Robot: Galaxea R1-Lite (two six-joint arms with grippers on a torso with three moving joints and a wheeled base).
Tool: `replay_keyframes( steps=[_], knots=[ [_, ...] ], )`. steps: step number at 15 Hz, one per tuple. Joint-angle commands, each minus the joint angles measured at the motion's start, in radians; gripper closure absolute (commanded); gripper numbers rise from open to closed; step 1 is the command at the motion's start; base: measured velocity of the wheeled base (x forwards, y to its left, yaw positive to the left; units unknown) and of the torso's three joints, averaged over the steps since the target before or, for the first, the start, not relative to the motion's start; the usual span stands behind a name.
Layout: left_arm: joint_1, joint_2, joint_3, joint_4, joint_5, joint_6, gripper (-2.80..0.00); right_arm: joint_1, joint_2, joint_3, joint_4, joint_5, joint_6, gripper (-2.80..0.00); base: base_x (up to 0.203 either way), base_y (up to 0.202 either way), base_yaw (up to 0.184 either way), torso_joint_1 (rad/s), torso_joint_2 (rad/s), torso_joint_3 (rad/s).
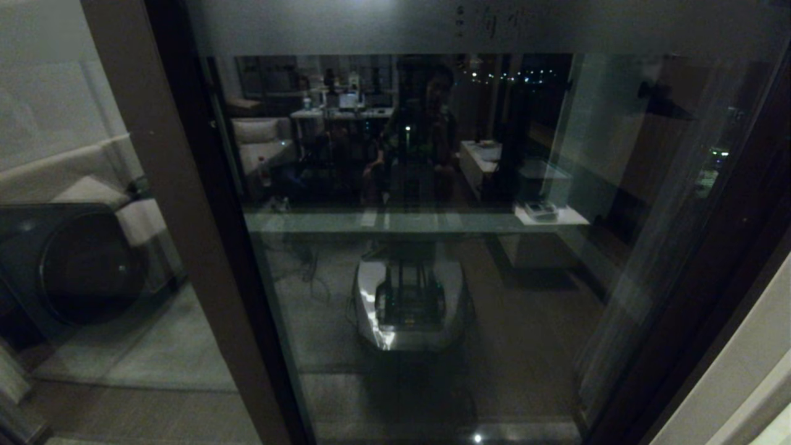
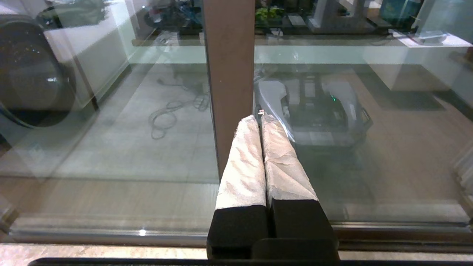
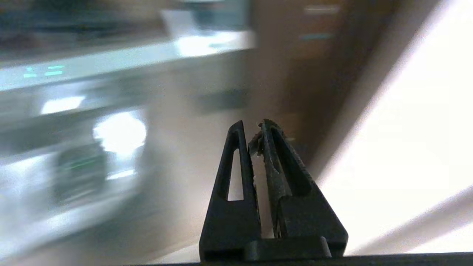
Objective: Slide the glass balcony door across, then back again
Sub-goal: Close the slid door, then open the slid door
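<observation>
Glass balcony door [image 1: 426, 259] ahead, brown post [image 1: 185, 235] left of it, washing machine [image 1: 68, 266] behind.

Glossy glass balcony door [image 1: 420, 247] w/ matt brown frame; left gripper [image 2: 260, 117] fingers cloth-wrapped.

The right gripper [image 3: 251, 127] has its black fingers pressed together, holding nothing, pointing at the brown door frame [image 3: 292, 74] beside a pale wall [image 3: 406, 129].
</observation>
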Motion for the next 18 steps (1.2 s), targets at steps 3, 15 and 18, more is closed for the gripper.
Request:
replay_keyframes(
  steps=[3, 15, 18],
  knots=[
    [0.0, 0.001, 0.002, 0.0, 0.0, 0.0, 0.0, -0.003, -0.154, 0.151, 0.009, 0.522, 0.051, 0.0, 0.0, 0.0, 0.0, 0.0, 0.0, 0.0],
    [0.0, 0.001, 0.002, 0.0, 0.0, 0.0, 0.0, -0.004, -0.724, 0.341, -0.009, 1.196, 0.691, 0.0, 0.0, 0.0, 0.0, 0.0, 0.0, 0.0],
    [0.0, 0.001, 0.002, 0.0, 0.0, 0.0, 0.0, -0.074, -0.507, 0.205, -0.008, 1.195, 0.691, 0.0, 0.0, 0.0, 0.0, 0.0, 0.0, 0.0]
  ],
)
